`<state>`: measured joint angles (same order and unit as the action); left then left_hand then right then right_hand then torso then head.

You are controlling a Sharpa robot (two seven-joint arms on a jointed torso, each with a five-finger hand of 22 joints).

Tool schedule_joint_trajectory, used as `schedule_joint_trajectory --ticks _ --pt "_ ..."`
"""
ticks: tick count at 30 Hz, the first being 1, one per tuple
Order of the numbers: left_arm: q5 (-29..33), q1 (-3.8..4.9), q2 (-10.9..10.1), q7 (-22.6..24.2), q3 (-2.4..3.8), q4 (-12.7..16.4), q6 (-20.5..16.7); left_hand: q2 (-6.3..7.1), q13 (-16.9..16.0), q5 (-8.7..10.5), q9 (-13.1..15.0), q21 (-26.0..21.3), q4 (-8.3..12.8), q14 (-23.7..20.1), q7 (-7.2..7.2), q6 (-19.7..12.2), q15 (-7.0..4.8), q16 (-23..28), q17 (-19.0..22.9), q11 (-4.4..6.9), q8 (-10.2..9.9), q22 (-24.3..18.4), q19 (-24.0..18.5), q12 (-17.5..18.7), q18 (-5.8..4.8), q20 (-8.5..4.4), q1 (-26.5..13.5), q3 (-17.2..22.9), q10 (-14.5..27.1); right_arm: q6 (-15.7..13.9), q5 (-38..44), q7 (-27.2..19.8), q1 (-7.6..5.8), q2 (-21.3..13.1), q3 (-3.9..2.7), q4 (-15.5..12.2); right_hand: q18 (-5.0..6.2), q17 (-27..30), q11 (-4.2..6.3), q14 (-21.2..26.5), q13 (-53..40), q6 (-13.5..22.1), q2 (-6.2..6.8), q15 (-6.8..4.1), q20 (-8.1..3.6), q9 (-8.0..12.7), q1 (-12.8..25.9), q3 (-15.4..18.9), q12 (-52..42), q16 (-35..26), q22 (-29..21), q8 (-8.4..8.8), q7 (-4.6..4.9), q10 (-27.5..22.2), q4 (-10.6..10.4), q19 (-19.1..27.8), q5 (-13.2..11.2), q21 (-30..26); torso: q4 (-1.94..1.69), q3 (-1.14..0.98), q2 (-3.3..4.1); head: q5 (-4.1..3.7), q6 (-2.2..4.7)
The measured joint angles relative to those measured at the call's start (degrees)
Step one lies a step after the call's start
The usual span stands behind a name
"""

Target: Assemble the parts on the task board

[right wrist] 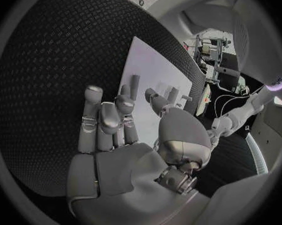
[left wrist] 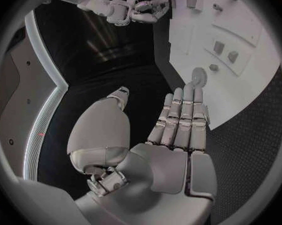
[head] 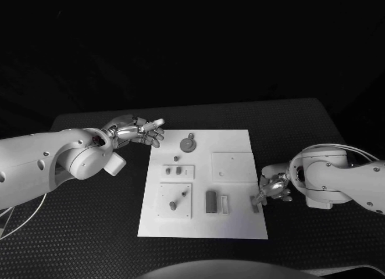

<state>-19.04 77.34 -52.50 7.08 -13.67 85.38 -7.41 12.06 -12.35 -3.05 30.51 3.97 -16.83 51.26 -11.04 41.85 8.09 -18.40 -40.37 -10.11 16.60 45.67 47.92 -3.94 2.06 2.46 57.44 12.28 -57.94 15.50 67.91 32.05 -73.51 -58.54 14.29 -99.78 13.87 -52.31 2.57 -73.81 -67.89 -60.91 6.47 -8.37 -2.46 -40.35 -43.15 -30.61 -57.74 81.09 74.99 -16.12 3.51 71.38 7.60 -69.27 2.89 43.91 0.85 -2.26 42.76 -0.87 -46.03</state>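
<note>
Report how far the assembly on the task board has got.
Two small pegs already stand in the small plate, but the round part and the dark block lie loose on the task board. The left hand hovers open at the board's far left corner, holding nothing. The right hand is at the board's right edge; whether it grips anything is unclear. Some placing remains.

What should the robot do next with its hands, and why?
Probably close the right robot hand on the small grey part at the task board's right edge. That hand is right beside the part, while the left robot hand is open and holds nothing.
</note>
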Motion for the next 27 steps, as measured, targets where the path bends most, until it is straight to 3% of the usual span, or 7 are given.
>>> schedule_joint_trajectory --ticks 14,27 --pt "-0.01 0.0 -0.03 -0.02 0.0 -0.02 0.08 0.0 0.0 0.0 -0.01 0.0 0.0 0.0 0.0 0.0 0.0 0.0 -0.05 0.0 0.0 0.0 0.0 0.0 0.0 0.0 0.0 0.0 0.0 -0.07 3.84 0.36 1.96 1.08 -0.03 0.69 0.05 0.0 0.21 -0.09 0.04 -0.29 0.02 0.1 0.01 0.01 0.45 -0.16 0.0 0.0 0.0 0.0 -0.09 0.2 0.16 -0.01 0.0 0.0 -0.04 -0.02 0.01 -0.04 -0.6" --pt "-0.02 -0.01 0.24 -0.09 0.0 -0.74 0.25 -0.06 -0.01 0.0 -0.01 0.0 0.0 0.0 0.0 0.0 0.0 0.22 -0.1 0.0 0.0 0.0 0.0 0.0 0.0 0.0 0.06 0.0 0.0 -0.74 3.58 0.35 2.4 1.89 -0.14 0.85 0.1 0.05 0.2 -0.08 0.06 -0.61 -0.07 0.09 0.01 0.0 0.99 -0.16 0.0 0.0 0.0 -0.19 0.01 0.2 0.16 -0.01 0.0 0.0 -0.1 0.09 0.02 -0.2 -0.74"
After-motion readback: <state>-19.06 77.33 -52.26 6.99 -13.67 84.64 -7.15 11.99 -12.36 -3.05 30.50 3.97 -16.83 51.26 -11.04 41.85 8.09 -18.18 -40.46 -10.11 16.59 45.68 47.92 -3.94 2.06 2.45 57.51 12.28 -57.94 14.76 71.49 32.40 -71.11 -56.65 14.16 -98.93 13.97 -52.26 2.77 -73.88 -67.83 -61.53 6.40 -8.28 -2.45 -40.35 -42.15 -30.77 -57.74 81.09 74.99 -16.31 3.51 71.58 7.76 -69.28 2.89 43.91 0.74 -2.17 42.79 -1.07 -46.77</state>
